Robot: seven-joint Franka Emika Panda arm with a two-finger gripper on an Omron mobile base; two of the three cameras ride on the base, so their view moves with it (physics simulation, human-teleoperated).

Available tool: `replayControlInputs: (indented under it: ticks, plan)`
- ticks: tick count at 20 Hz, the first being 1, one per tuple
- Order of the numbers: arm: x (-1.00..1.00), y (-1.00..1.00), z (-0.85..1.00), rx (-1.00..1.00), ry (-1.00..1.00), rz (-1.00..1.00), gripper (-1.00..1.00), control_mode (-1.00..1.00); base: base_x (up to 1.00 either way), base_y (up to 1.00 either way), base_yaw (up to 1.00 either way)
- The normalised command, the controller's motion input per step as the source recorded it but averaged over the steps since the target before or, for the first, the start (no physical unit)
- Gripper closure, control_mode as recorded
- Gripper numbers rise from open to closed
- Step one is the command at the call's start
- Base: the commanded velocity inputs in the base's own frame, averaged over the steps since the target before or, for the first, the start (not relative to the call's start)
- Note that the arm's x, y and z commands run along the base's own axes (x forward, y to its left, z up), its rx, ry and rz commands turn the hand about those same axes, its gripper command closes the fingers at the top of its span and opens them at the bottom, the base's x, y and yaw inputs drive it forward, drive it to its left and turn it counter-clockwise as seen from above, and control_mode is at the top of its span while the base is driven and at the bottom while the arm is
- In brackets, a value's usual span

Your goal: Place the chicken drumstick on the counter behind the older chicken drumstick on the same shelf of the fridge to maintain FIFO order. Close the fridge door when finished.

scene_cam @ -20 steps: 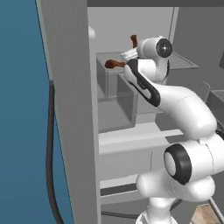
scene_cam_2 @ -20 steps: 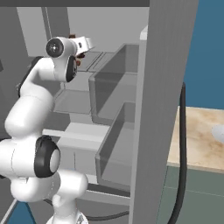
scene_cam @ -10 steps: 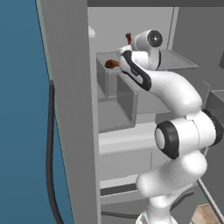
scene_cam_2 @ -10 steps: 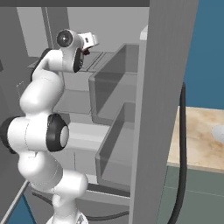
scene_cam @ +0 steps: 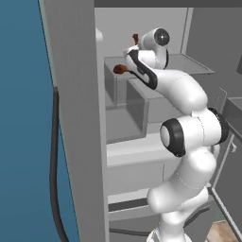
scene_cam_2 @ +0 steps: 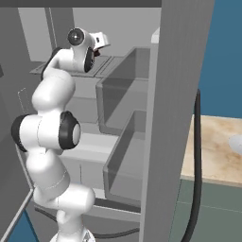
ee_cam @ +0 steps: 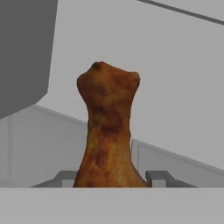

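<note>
While inside fridge [scene_cam: 75,118]: no writing legible.
Gripper [ee_cam: 113,178]: fingers pinching chicken drumstick [ee_cam: 107,131].
Older drumstick [scene_cam: 120,69]: lying on shelf [scene_cam: 189,66].

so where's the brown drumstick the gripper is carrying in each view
Left base view: the small dark-brown chicken drumstick pokes up just left of the white wrist, above the pale-grey fridge shelf; a second drumstick lies lower left.
Right base view: only a dark sliver right of the wrist, over the same shelf.
Hand view: centre, upright, filling the middle.
Shared landmark: the shelf.
</note>
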Motion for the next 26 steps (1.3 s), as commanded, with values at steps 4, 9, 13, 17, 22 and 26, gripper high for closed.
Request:
replayControlInputs:
  ticks: [4, 9, 13, 17, 22, 26]
  plan:
    - [0.33, 0.01, -0.21, 0.0, 0.0, 0.0, 1.0, -1.0, 0.0, 0.0, 0.0]
    - [0.2, 0.01, -0.15, 0.0, 0.0, 0.0, 1.0, -1.0, 0.0, 0.0, 0.0]
    - [0.26, 0.12, -0.09, 0.0, 0.0, 0.0, 1.0, -1.0, 0.0, 0.0, 0.0]
    - [0.27, 0.13, -0.16, 0.0, 0.0, 0.0, 1.0, -1.0, 0.0, 0.0, 0.0]
    - [0.27, 0.3, -0.15, 0.0, 0.0, 0.0, -1.0, -1.0, 0.0, 0.0, 0.0]
    - [0.13, 0.12, -0.02, 0.0, 0.0, 0.0, -1.0, -1.0, 0.0, 0.0, 0.0]
